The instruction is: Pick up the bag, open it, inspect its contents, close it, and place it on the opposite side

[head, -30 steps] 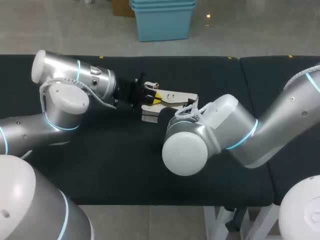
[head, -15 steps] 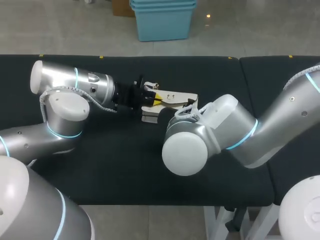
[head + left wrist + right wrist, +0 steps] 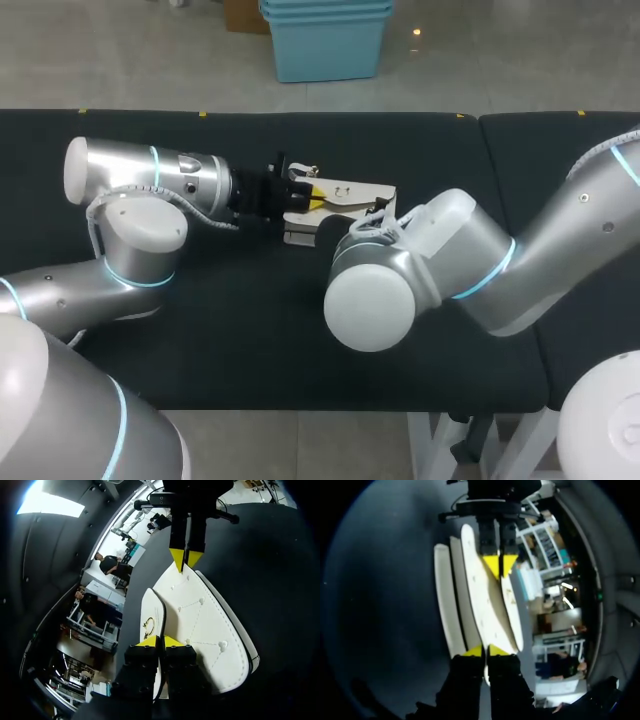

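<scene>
Worktop (image 3: 200,330), black, with both arms meeting at its middle, toward the far edge. Over the last second the left arm (image 3: 140,175) has dropped its elbow and levelled its forearm. The right arm (image 3: 450,260), the bag (image 3: 355,190) and both grippers have kept place, so opening has probably yet to begin. The bag is white, flat and layered, with a stitched, studded flap (image 3: 200,620) and a small gold ring (image 3: 148,625). The left gripper (image 3: 160,641) and right gripper (image 3: 485,651), fingers almost together, pinch opposite ends of the flap.

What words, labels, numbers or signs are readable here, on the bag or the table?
No text is readable.
The bag shows only stitching, studs and a small gold emblem, which is too small to read.
No print is visible on the table.
</scene>
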You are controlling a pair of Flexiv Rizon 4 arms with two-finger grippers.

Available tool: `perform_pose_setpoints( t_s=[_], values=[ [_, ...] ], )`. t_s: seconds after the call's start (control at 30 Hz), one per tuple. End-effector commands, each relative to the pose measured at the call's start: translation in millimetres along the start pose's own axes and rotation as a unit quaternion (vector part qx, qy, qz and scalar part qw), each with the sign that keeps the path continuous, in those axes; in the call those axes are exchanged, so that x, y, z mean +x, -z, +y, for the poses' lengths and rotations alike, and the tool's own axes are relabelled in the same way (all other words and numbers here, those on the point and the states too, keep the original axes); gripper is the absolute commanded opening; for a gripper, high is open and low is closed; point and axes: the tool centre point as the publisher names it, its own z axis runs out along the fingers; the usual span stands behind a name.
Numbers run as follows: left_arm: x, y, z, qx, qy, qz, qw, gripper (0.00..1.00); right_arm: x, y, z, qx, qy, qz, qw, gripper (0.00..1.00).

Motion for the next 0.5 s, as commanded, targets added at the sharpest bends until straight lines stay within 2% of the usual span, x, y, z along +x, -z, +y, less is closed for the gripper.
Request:
perform_pose_setpoints(
  t_s=[0.03, 0.5],
  values=[
    [4.1, -4, 0, 0.009, -0.007, 0.001, 1.0, 0.0, 3.9, -1, -3.6, -0.044, -0.001, -0.006, 0.999, 0.0],
    [12.5, 7, 4, 0.021, -0.027, 0.022, 0.999, 0.0, 3.9, -1, -3.6, -0.044, -0.001, -0.006, 0.999, 0.0]
  ],
)
